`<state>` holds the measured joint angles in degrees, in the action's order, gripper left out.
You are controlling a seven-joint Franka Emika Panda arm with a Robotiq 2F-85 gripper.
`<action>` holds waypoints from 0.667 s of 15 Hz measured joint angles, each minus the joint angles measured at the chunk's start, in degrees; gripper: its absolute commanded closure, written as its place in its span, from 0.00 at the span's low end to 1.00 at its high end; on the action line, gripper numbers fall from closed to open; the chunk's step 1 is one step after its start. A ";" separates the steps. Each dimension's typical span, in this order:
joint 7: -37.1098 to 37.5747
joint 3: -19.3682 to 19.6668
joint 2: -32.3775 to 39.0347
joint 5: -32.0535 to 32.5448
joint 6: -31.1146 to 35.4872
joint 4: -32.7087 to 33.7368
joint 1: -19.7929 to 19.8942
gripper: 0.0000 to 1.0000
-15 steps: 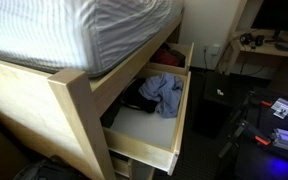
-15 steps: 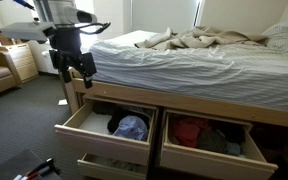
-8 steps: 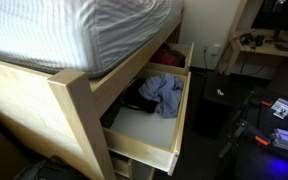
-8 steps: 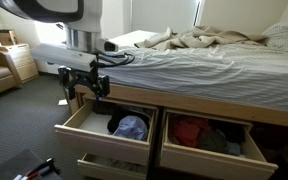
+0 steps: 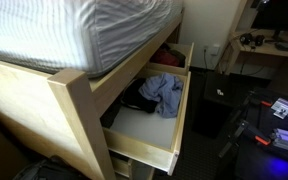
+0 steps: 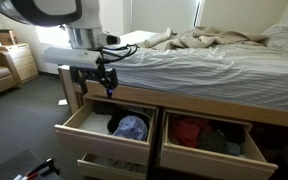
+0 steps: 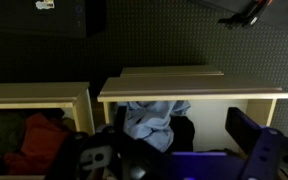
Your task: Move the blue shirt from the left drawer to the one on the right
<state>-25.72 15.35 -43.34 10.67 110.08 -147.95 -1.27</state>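
your gripper (image 6: 96, 86) hangs in the air in front of the left drawer (image 6: 102, 146), away from the bed (image 6: 184, 65) rail and touching nothing. its jaws stand apart with nothing between them. the blue shirt (image 6: 132, 127) lies bunched in that open drawer, well below the gripper and up against some dark clothes (image 6: 114, 122). in an exterior view the shirt (image 5: 164, 92) sits toward the drawer's back half. the right drawer (image 6: 199, 160) is open too and holds red clothes (image 6: 189, 131). the wrist view shows the shirt (image 7: 152, 120) just behind the drawer front.
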 measured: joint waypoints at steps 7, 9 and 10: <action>-8.07 6.16 15.60 -9.61 9.96 -4.98 -1.08 0.00; -9.60 6.45 18.90 -11.33 9.85 -4.91 -0.80 0.00; -9.68 6.44 19.54 -11.48 9.83 -4.81 -0.79 0.00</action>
<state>-35.40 21.79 -23.80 -0.81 119.92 -152.76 -2.06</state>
